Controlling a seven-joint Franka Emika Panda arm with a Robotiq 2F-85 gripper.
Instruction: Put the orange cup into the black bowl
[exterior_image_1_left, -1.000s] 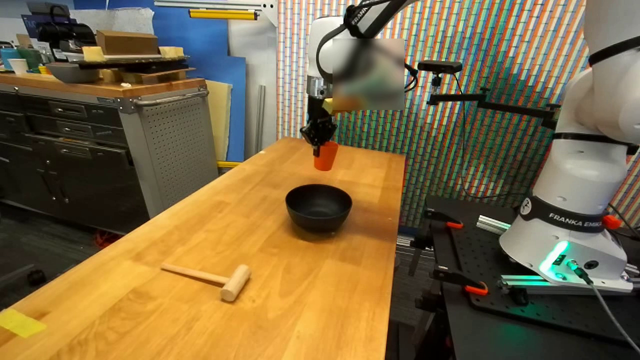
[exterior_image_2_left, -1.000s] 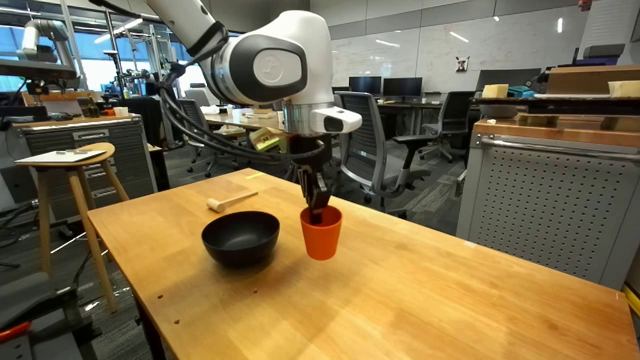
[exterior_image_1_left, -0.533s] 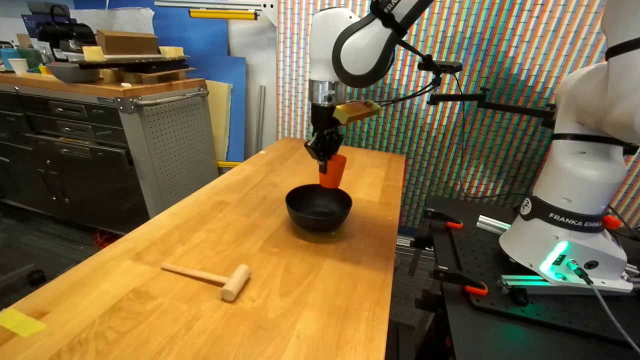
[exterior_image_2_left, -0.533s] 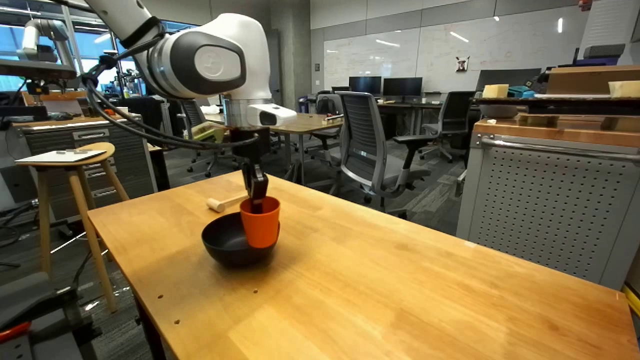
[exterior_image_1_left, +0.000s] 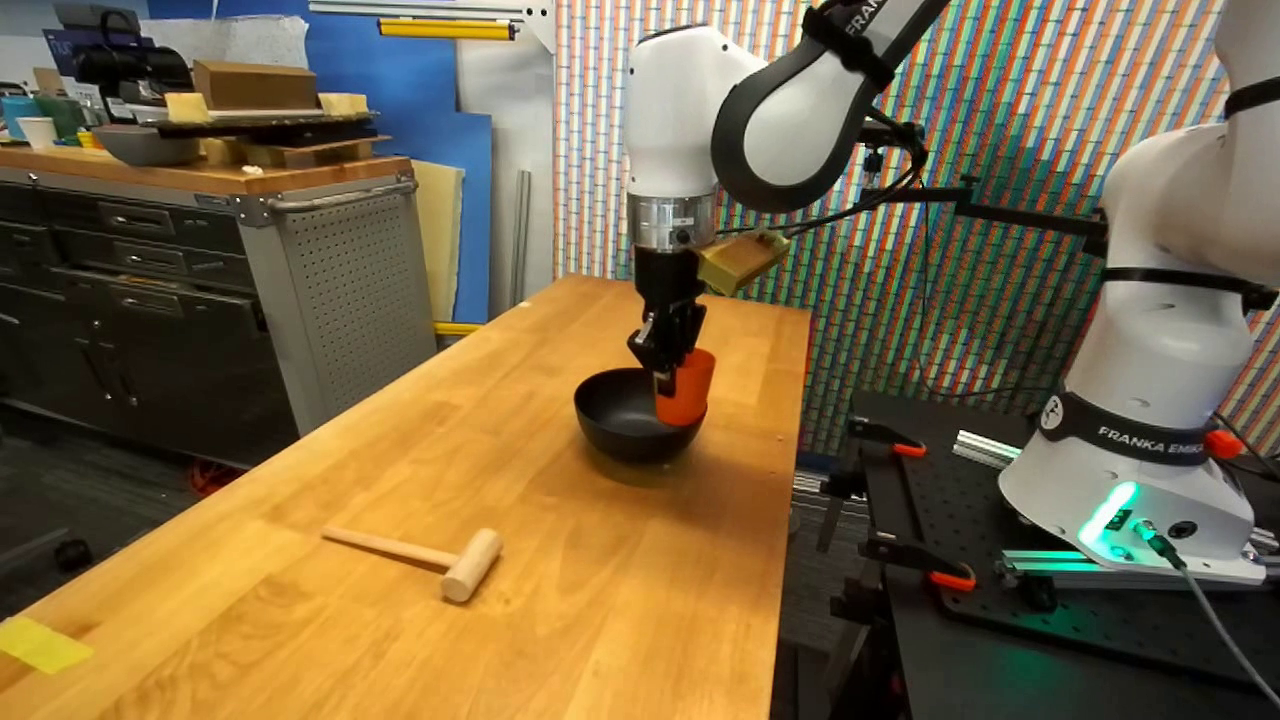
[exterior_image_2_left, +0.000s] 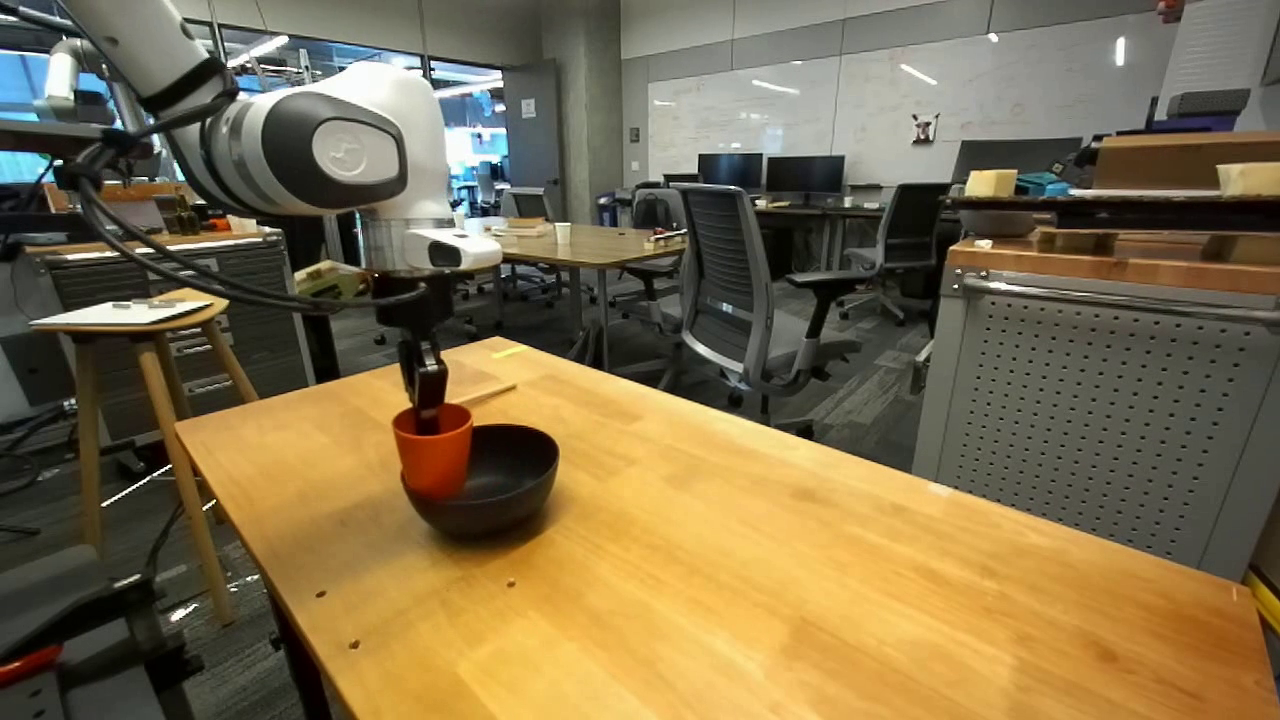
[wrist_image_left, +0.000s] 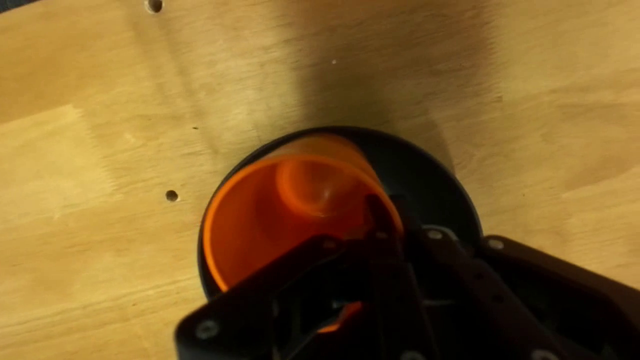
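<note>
The robot's gripper (wrist_image_left: 387, 204) clasped the wall of the orange cup (exterior_image_2_left: 432, 458), one finger (wrist_image_left: 378, 216) inside the mouth and its mate outside, with the cup over the black bowl (exterior_image_1_left: 622, 438) on a wooden table (exterior_image_2_left: 800, 560). From the wrist, the cup lay within the outline of the bowl's rim, close to one side, the bowl's dark interior showing beside it. In both exterior views, the cup's mouth stood higher than that rim, and its lower end lined up with the rim's near side; whether cup and bowl touched could not be told. In an exterior view, the cup leaned slightly, and a wooden mallet (exterior_image_1_left: 464, 570) lay on the table, well apart from the bowl. In an exterior view, an office chair (exterior_image_2_left: 725, 265) stood beyond the table's edge, a whiteboard (exterior_image_2_left: 870, 115) behind it.
</note>
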